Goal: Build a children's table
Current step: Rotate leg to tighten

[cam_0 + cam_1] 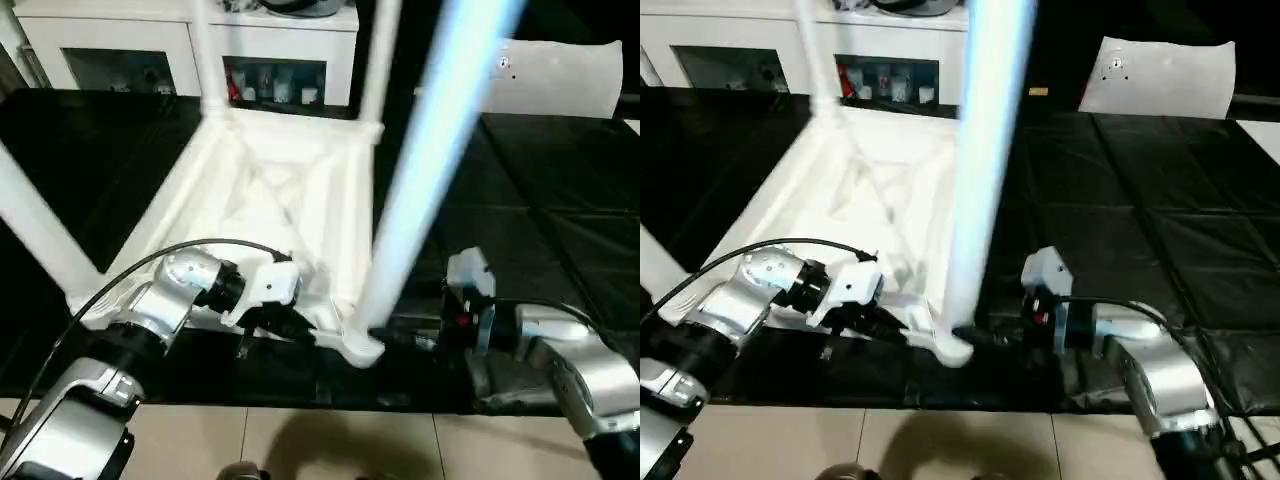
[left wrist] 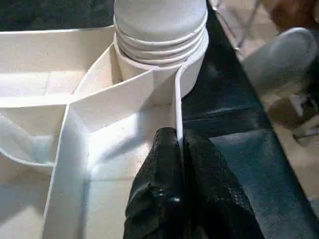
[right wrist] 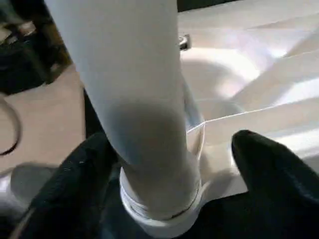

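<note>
Left gripper (image 2: 175,164) pinches the upturned white plastic tabletop's rim (image 2: 178,112), steadying it; right gripper (image 3: 164,164) straddles the lower-centre white tapered leg (image 1: 420,190), jaws wide.

Black mats (image 1: 560,230) with visible seams cover the work surface, running from the near edge to the far wall. Along the far side stand white cabinets (image 1: 190,45) with glass doors, small red and pale items behind the panes. At the far right a flat white panel (image 1: 1160,75) with small marks lies on the mats. Nearest of all runs a strip of beige tiled floor (image 1: 330,440).
</note>
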{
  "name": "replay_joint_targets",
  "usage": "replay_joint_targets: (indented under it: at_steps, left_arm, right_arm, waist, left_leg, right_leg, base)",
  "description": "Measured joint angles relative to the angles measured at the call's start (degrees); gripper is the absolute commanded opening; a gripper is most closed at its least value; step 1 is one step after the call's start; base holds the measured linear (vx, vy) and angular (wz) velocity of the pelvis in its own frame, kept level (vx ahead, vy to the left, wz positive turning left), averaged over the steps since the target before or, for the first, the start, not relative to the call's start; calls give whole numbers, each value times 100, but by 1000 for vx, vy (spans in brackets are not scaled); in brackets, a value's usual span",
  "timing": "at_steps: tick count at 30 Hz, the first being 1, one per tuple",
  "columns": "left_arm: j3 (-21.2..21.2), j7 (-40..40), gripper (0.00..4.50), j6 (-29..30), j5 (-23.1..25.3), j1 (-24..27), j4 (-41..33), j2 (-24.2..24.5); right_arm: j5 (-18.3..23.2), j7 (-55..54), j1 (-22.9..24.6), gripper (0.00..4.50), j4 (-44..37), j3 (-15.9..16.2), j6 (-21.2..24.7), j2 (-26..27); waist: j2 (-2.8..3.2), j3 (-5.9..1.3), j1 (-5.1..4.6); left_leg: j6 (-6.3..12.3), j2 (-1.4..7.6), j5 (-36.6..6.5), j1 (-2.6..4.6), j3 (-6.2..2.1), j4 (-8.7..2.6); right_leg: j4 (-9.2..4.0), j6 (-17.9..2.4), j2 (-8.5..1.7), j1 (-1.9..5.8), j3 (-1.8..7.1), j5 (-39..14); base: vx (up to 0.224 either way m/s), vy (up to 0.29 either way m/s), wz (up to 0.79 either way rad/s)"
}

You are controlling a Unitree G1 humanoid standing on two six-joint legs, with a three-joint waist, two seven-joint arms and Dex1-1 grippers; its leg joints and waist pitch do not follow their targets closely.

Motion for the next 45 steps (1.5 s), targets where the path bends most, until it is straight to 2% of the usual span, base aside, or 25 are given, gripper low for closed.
replay_joint_targets:
  at_steps: [3,5,8,19,23,26,30,32,33,36,39,42,45]
  left_arm:
    - [-75,-106,0,-97,2,-66,65,-34]
    - [-95,-136,0,-120,5,-87,85,-61]
    - [-126,-197,0,-166,15,-138,144,-95]
    - [-160,-253,0,-353,23,-231,328,-146]
    - [-153,-262,0,-318,18,-251,376,-170]
    - [-111,-204,0,-70,10,-250,365,-236]
    - [30,232,0,290,125,-250,362,-248]
    - [207,711,0,773,213,-246,352,-290]
    - [294,986,0,1000,237,-241,338,-354]
    - [450,1631,0,1543,279,-162,163,-602]
    - [678,2525,0,2146,384,-139,20,-1007]
    - [830,3266,0,2492,490,-178,-9,-1340]
    - [866,3646,0,2678,544,-206,-73,-1536]
  right_arm:
    - [1,250,-103,353,80,113,8,-5]
    - [1,355,-142,321,124,153,12,-10]
    - [-1,561,-300,308,231,300,84,-73]
    - [5,919,-463,216,380,386,130,-87]
    - [13,904,-447,209,345,377,198,-92]
    - [70,607,-235,205,111,258,357,-5]
    - [-20,-245,2,205,-77,62,472,426]
    - [-280,-1170,55,203,-198,-103,670,889]
    - [-385,-1691,54,203,-222,-195,760,1139]
    - [-599,-2691,17,199,-242,-421,976,1621]
    - [-871,-3956,-191,199,-79,-713,1118,2340]
    - [-1170,-4902,-561,199,259,-843,1111,2826]
    - [-1262,-5347,-721,199,445,-930,978,3019]
  waist:
    - [-7,4,10]
    - [-9,5,16]
    - [-13,8,18]
    - [-14,9,46]
    - [-14,9,57]
    - [-14,8,74]
    - [-11,8,-5]
    - [-9,7,-118]
    - [-10,7,-213]
    - [-8,7,-367]
    - [-8,7,-421]
    - [-7,6,-475]
    - [-6,6,-486]
  left_leg:
    - [32,-1,13,-3,5,2]
    - [39,-1,16,-6,13,2]
    - [47,-1,20,-13,18,4]
    - [54,2,25,-23,19,5]
    - [58,4,28,-23,19,5]
    - [62,6,31,-20,20,4]
    - [34,6,32,3,26,4]
    - [15,6,46,26,26,2]
    - [7,7,51,29,30,1]
    - [6,4,52,29,39,-1]
    - [5,2,52,27,41,-1]
    - [6,-2,51,25,41,-2]
    - [20,-11,40,15,42,-18]
  right_leg:
    - [0,0,-13,-1,-12,0]
    - [1,0,-27,-1,-24,-1]
    - [1,0,-37,-2,-33,-1]
    - [1,-1,-49,-2,-57,-3]
    - [2,-1,-52,0,-61,-3]
    - [3,-1,-54,2,-64,-3]
    - [15,-5,-59,16,-64,0]
    - [18,11,-60,31,-63,-7]
    - [15,13,-77,30,-78,-5]
    - [6,16,-108,33,-108,-6]
    - [6,16,-111,15,-109,-6]
    - [4,10,-112,9,-106,1]
    - [-4,6,-118,5,-104,19]
  base:
    - [0,0,0]
    - [0,0,0]
    - [0,0,0]
    - [0,0,0]
    - [0,0,0]
    - [0,0,0]
    - [0,0,0]
    - [0,0,0]
    - [0,0,0]
    - [0,0,0]
    - [0,0,0]
    - [0,0,0]
    - [0,0,0]
